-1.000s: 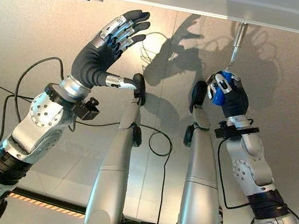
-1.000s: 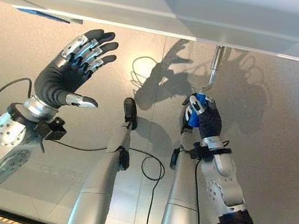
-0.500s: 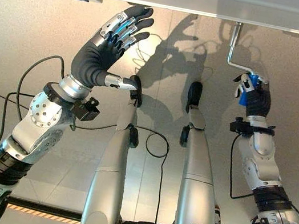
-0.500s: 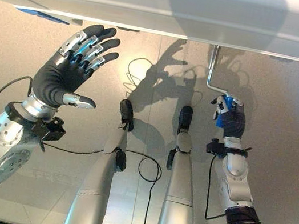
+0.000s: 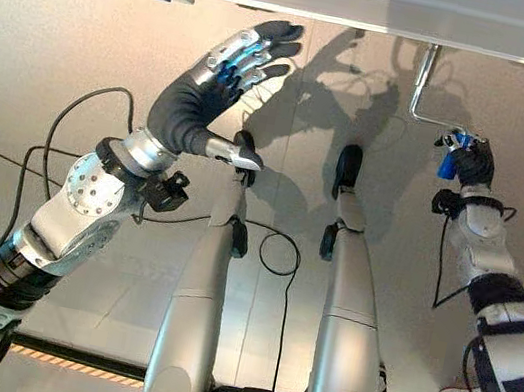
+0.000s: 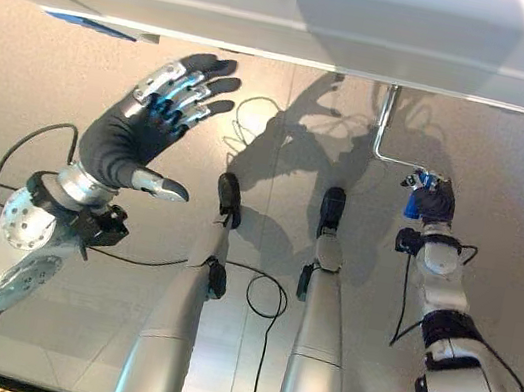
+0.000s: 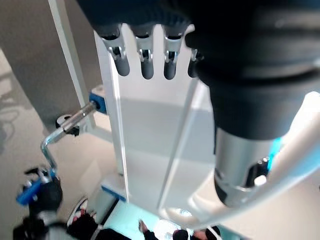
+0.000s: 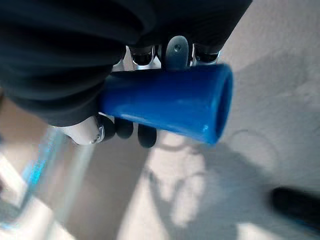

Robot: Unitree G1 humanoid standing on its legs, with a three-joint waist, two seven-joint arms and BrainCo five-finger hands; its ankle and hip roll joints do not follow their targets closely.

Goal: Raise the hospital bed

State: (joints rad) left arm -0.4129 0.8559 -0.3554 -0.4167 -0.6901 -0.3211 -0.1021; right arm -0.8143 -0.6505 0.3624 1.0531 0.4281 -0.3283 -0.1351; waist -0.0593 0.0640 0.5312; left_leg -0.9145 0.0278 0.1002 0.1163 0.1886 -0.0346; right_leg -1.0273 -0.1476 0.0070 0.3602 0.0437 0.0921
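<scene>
Your right hand is wrapped tight round the blue grip of the bed's crank, out at the robot's right, just under the bed frame. It's stiff steel, no give, and I'd expect steady resistance as you wind, so the blue sleeve is the place to hold. The shaft drops straight from the frame, then bends sideways toward your hand; the grip's long axis runs across the crank arm. Your left hand hovers spread wide, holding nothing.

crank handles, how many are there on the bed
1: a metal crank under the bed edge, its blue grip held in the right hand. Others may be hidden.
</scene>
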